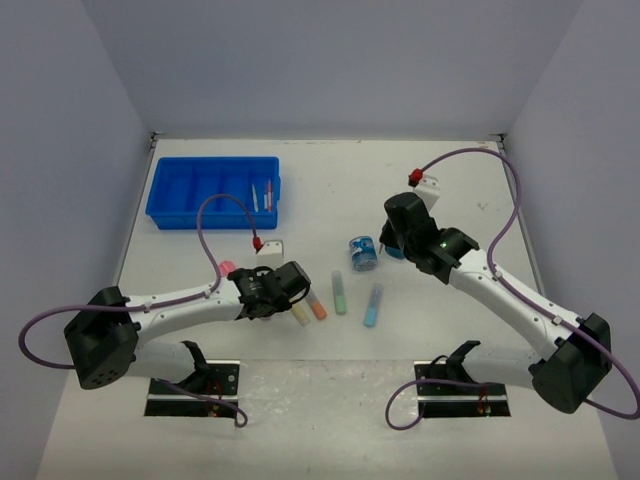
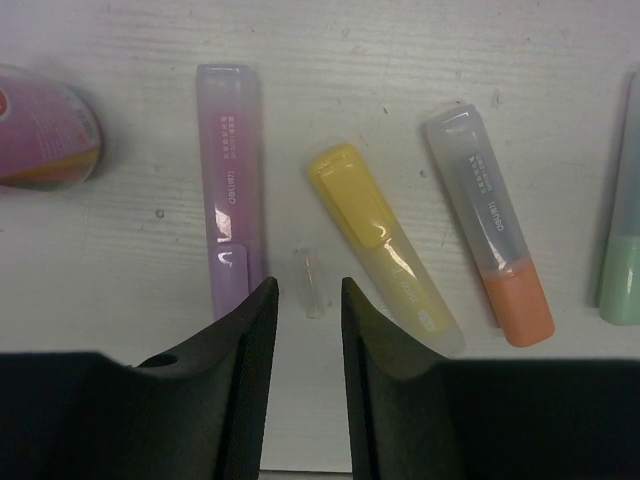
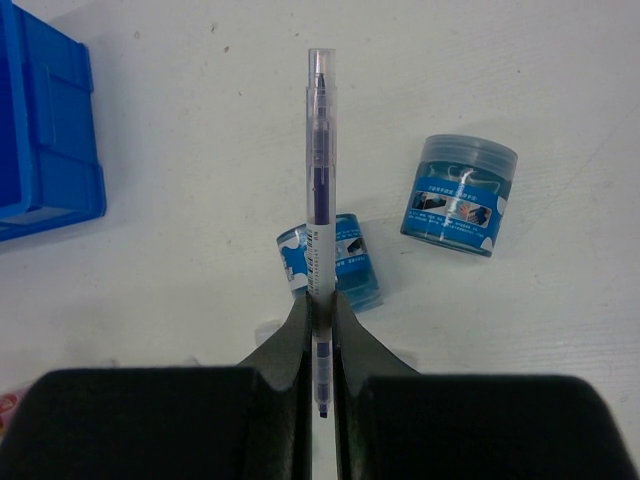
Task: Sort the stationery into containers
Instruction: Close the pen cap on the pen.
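Right claw (image 3: 320, 300) clamped on thin pen (image 3: 319, 150), blue tubs (image 3: 460, 197) near, left claw (image 2: 308, 290) parted between purple marker (image 2: 230, 180) and yellow marker (image 2: 375, 230)

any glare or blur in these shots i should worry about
Left wrist view: small white glints on the purple marker and the yellow marker, and the tub at the left edge looks soft. Right wrist view: the pen is sharp, but the dark right claw shows little detail. Top external view: even light, with only faint shadows on the table.

5 markers (image 2: 232, 190), 3 tubs (image 3: 458, 197), perhaps 3 pens (image 3: 318, 150), 1 tray (image 1: 200, 218).
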Motion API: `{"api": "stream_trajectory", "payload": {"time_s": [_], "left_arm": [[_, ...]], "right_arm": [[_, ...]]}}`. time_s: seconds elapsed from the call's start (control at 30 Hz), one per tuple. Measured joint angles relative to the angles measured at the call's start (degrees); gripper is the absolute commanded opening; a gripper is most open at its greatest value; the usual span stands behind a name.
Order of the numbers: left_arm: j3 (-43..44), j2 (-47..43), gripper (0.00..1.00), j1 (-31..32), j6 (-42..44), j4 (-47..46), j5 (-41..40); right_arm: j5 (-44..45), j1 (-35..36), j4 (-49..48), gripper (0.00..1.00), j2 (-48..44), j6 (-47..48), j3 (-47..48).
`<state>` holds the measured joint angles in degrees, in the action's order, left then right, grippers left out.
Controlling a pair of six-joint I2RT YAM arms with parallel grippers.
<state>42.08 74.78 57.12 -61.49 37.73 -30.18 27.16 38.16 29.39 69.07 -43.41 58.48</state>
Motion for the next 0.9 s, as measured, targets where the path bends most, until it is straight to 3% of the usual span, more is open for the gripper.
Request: {"api": "stream_trajectory", "payload": {"time_s": [0.23,0.47,0.7,0.9], "left_arm": [[-1.48,1.47,0.32,0.0,1.22,-2.17,1.53],[-1.38,0.69,0.41,0.43,11.19,-2.43,3.02],[0.84,-3.8,0.37,0.02,16.84,-0.92,3.12],[0.84,-1.49,0.33,-0.17,17.31,-2.31,4.54]], "right_arm": [[-1.62,-0.06,-0.67,0.0,0.32,0.6,0.0],[-2.65,-0.1,-0.8,0.0,0.3,1.98,0.0],[-2.68,-0.1,-1.58,0.0,0.16,2.91,-1.08],[-2.8,-0.1,-1.77,0.0,-0.13,3.44,-1.5]]}}
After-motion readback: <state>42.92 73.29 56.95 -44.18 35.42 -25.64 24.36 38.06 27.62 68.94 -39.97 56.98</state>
